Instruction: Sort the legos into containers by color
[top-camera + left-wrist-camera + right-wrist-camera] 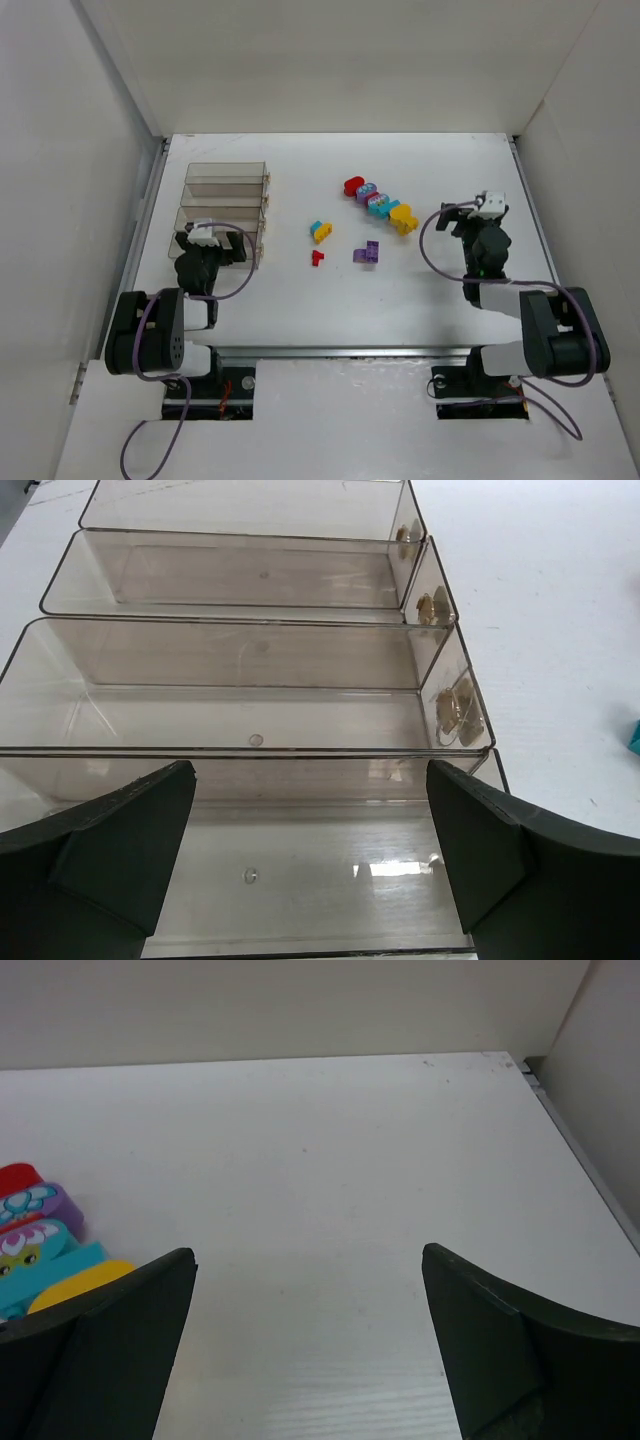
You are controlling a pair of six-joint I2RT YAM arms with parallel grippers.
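Four clear bins [225, 178] sit left; the legos [378, 203] all lie outside on the worktop [420, 300]. Left fingers [110, 850] gape above the nearest bin, right fingers [110, 1340] equally wide, holding nothing.

This is probably a robotics lab test cell: plain white panels [70, 200] are boxing in a white table [330, 300] on three sides, while two robot arms [150, 335] are sitting bolted at its near edge, purple cables [422, 248] trailing.
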